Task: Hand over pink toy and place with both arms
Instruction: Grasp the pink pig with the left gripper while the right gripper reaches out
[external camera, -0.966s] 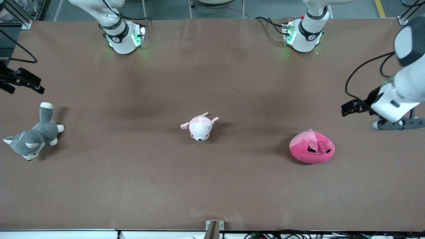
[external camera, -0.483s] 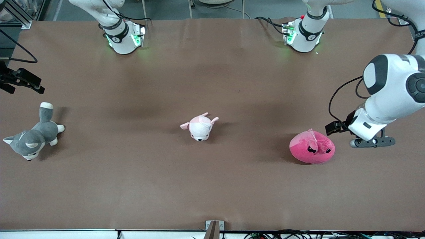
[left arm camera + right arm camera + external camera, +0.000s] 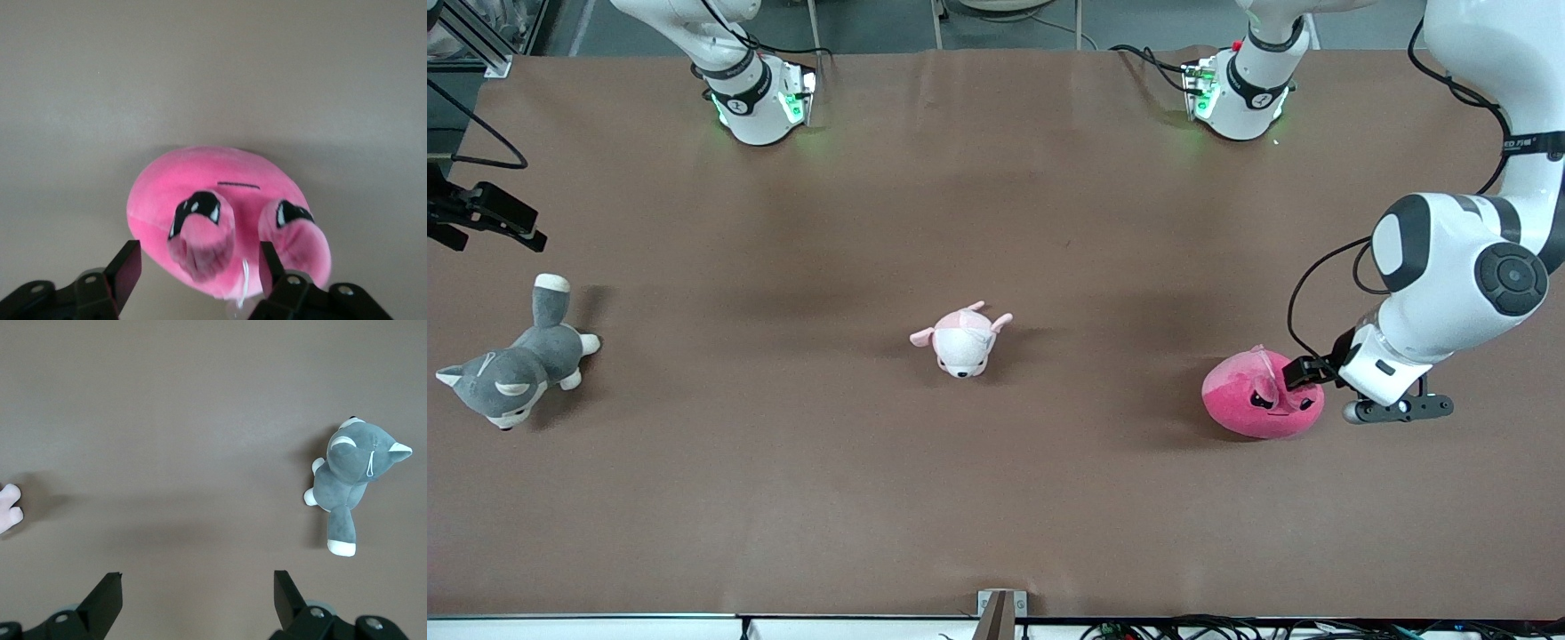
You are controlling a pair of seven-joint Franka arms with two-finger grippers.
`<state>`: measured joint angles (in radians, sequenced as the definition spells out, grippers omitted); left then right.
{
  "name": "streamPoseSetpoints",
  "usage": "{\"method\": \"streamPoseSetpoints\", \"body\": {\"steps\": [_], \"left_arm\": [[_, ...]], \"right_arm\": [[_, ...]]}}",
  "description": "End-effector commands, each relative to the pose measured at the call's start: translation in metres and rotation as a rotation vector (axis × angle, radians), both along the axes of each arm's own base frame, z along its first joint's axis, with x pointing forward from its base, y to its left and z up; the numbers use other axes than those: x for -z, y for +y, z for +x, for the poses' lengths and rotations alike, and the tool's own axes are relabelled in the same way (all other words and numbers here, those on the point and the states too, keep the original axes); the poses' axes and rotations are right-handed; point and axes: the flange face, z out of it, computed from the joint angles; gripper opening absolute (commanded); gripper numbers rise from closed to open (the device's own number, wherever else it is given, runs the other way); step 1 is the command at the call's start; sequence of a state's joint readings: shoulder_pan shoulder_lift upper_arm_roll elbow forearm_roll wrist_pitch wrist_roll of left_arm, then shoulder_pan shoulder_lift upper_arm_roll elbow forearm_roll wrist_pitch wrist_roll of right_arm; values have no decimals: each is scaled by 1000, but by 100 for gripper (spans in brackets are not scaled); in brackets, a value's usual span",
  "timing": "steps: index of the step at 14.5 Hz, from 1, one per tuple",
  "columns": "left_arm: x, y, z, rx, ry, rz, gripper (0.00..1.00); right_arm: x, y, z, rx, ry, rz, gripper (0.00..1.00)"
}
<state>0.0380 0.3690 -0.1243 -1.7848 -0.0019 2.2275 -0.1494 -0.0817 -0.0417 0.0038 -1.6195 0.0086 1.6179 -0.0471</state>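
Note:
The pink toy (image 3: 1249, 404), a round hot-pink plush with an angry face, lies on the brown table toward the left arm's end. My left gripper (image 3: 1316, 384) hangs low at the toy's edge on the left arm's side. In the left wrist view the left gripper (image 3: 200, 267) is open, and its fingers straddle the edge of the toy (image 3: 213, 187) near one ear flap without touching it. My right gripper (image 3: 511, 227) waits open at the right arm's end, up over bare table; it also shows in the right wrist view (image 3: 198, 587).
A small white and pale-pink plush (image 3: 963, 340) lies mid-table; its paw shows in the right wrist view (image 3: 8, 510). A grey and white plush cat (image 3: 511, 369) lies at the right arm's end, also in the right wrist view (image 3: 353, 470).
The left arm has swung in from the table's end and come down to the pink toy. The toys and the right arm have not moved.

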Motion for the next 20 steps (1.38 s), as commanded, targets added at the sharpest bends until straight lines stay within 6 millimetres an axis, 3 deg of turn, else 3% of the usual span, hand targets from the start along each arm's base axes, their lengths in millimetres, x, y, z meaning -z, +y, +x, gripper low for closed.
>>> {"method": "streamPoseSetpoints", "body": {"steps": [1,5,6,8,10,13,18,20], "left_arm": [[8,9,5,-36,-5,-23,68],[18,10,4,-72,16,-66,34],[19,7,4,-69,19,-66,20],[15,7,4,-66,16,-65,7],[10,4,5,-57,8,-65,2],[-21,-16,5,-70,24,-68,1],[-68,-84,-6,-125,86,-110,1],[-91,-127,-16,-181,83,-141,1]], "right_arm": [[-2,5,-6,-3,-1,14,100],[-1,18,-4,-10,-7,147,100],[0,24,-3,-14,-6,164,100],[3,43,2,-27,-13,257,100],[5,57,7,-31,-21,339,100],[9,92,7,-76,-1,408,93],[17,162,7,-99,41,468,89],[15,191,1,-65,71,504,84]]}}
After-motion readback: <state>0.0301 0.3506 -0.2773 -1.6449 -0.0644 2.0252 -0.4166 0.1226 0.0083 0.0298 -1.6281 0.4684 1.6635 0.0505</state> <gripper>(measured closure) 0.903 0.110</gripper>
